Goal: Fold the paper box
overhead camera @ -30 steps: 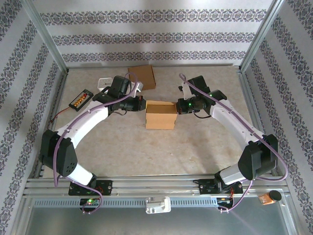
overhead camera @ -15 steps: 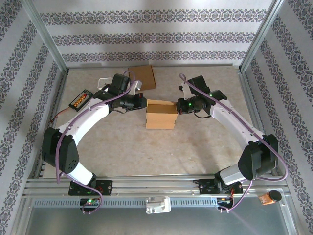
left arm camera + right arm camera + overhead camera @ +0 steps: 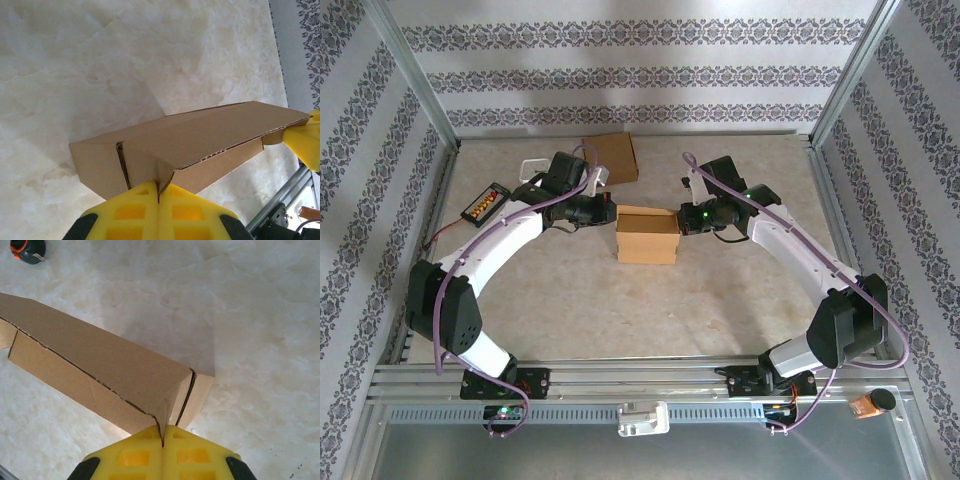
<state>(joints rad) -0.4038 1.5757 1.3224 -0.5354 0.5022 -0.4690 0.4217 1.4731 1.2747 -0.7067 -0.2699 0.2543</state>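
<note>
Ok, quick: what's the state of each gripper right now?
Left gripper: closed, tips against one end of the paper box.
Right gripper: closed, tips against the opposite end of the paper box.

Light: bright, even, diffuse — the top view is slightly washed out.
Shadows: soft, cast on the table (image 3: 75, 60) ahead of the left gripper (image 3: 159, 189), beyond the paper box (image 3: 200, 130); likewise ahead of the right gripper (image 3: 163, 434).
Glare: pale table surface still shows its marbling in both wrist views.
Focus: yellow fingers (image 3: 135, 212) soft at the frame edge; cardboard sharp.
</note>
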